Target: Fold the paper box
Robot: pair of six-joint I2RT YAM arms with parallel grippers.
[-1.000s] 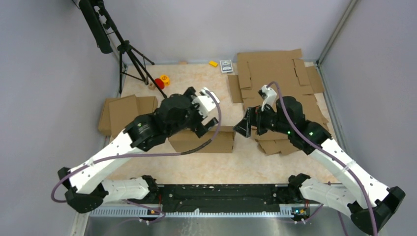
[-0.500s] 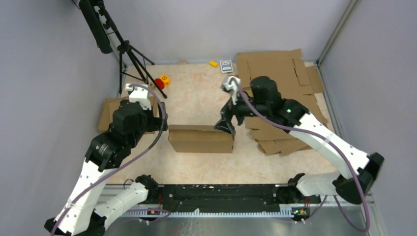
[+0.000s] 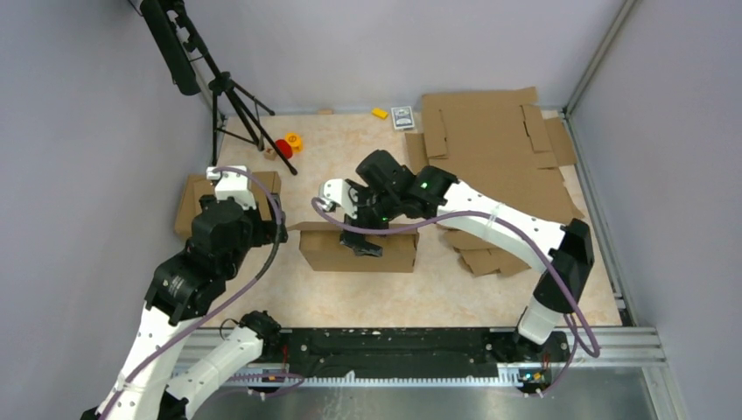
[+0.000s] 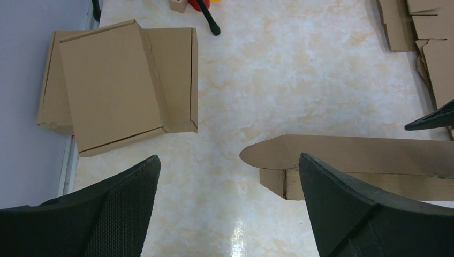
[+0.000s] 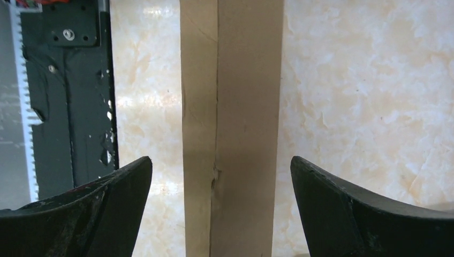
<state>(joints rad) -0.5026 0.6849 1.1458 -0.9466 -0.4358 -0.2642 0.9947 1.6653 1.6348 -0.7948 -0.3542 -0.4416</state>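
So the paper box (image 3: 337, 252) sits pretty much dead centre of the marble table (image 3: 350, 166), maybe a touch toward 6 o'clock, long side running 9 to 3. The right gripper (image 5: 220, 160) is right over it with its jaws spread wide and nothing clamped. In the right wrist view the box runs as a brown strip straight up between the two fingers (image 5: 96, 209), with bare tabletop showing on both sides of it, so no contact that I can see.

The left gripper (image 4: 229, 157) is spread wide too and holds nothing. It hangs off the box's 9 o'clock end, and in the left wrist view the rounded flap of that end pokes in just beside the right-hand finger.

Count, going by the top view:
- one paper box
- two built-up cartons (image 3: 203, 199) at 9 o'clock, one lying on the other
- one pile of slotted cardboard sheets (image 3: 490, 131) at 1 to 2 o'clock, can't count the layers
- one tripod (image 3: 229, 98) at 10 to 11
- one yellow block (image 3: 379, 113) and one small card box (image 3: 402, 117) at 12
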